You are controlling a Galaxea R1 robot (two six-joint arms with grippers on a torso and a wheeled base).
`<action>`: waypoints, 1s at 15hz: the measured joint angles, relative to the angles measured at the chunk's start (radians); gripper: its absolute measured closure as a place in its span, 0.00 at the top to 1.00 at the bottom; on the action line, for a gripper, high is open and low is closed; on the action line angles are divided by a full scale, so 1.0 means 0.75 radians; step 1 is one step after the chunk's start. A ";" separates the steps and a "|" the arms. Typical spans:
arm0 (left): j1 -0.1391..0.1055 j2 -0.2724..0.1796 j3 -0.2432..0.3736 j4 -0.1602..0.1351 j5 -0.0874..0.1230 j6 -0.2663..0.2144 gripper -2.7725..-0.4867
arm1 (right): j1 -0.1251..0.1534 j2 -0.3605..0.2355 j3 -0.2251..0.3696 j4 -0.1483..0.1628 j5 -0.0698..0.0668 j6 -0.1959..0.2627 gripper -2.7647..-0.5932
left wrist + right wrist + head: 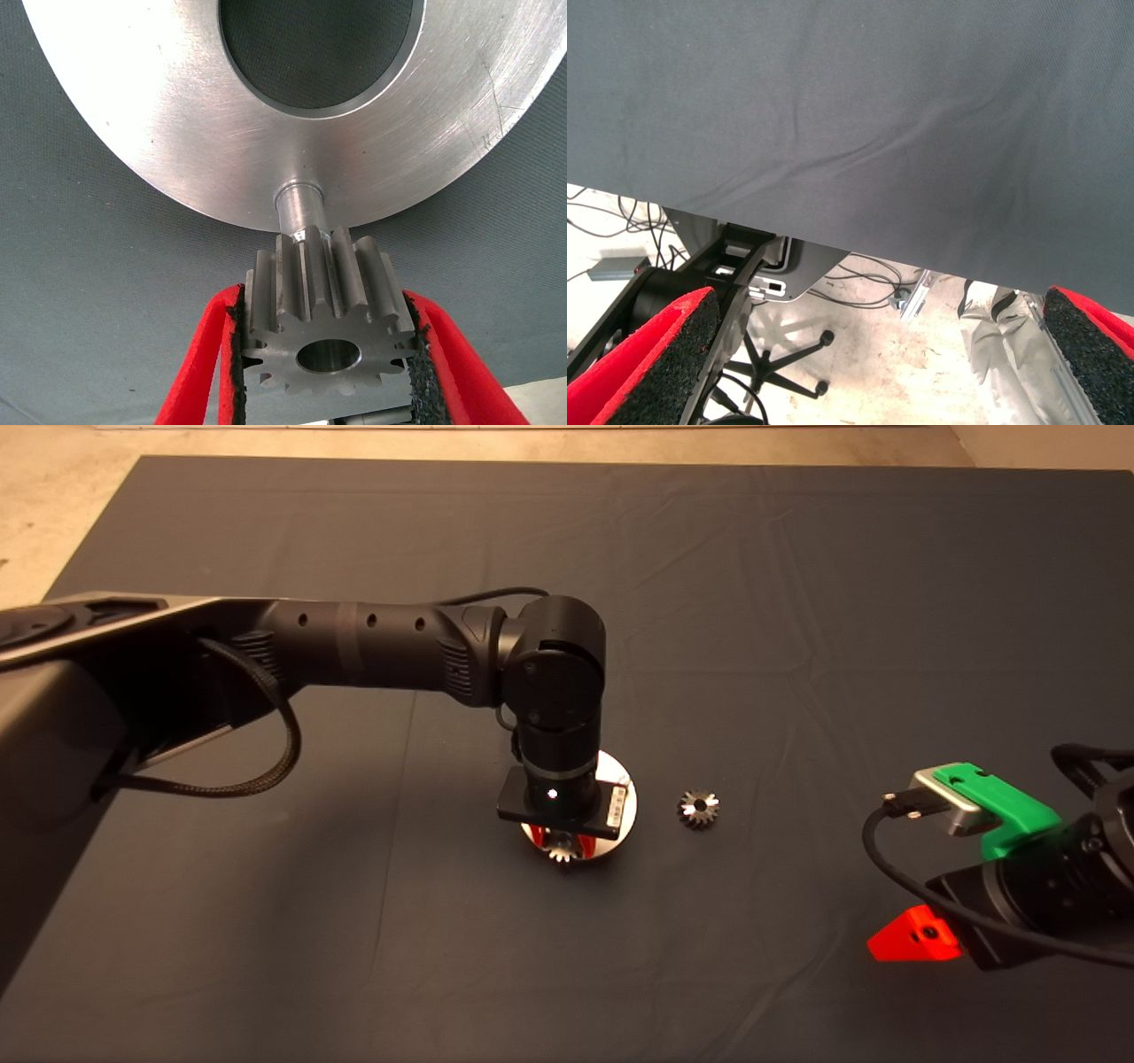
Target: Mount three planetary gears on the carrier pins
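Observation:
My left gripper [562,850] hangs over the near rim of the white carrier disc [622,815] in the middle of the mat. It is shut on a silver planetary gear [330,317], held between its two red fingers [205,354]. The gear sits right at a short metal carrier pin [299,205] that stands at the disc's rim [133,115]; its centre hole is over the pin. A second gear [699,809] lies loose on the mat just right of the disc. The third gear and the other pins are hidden. My right gripper [868,372] is parked at the mat's lower right edge, open and empty.
The left arm [372,655] reaches in from the left and covers most of the disc. The right wrist view looks past the mat's edge at the floor, with cables [859,292] and a chair base [784,359].

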 joint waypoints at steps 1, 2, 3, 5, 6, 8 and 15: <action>0.000 0.000 0.000 0.000 0.001 0.000 0.17 | 0.000 0.000 0.000 0.000 0.000 0.000 0.98; 0.000 0.003 0.000 0.000 0.003 0.000 0.17 | 0.000 0.000 0.000 0.000 0.000 0.000 0.98; 0.000 0.003 0.000 0.000 0.003 0.000 0.17 | 0.000 0.000 0.000 0.000 0.000 0.000 0.98; 0.000 0.003 0.000 0.000 0.004 0.000 0.17 | 0.000 0.000 0.000 0.000 0.000 0.000 0.98; 0.000 0.003 0.000 0.000 0.004 0.000 0.17 | 0.000 0.000 0.000 0.000 0.000 0.000 0.98; 0.000 0.003 0.000 0.000 0.003 0.000 0.17 | 0.000 0.000 0.000 0.000 0.000 0.000 0.98; -0.001 0.003 0.000 0.000 0.003 0.000 0.17 | 0.000 0.000 0.000 0.000 0.000 0.000 0.98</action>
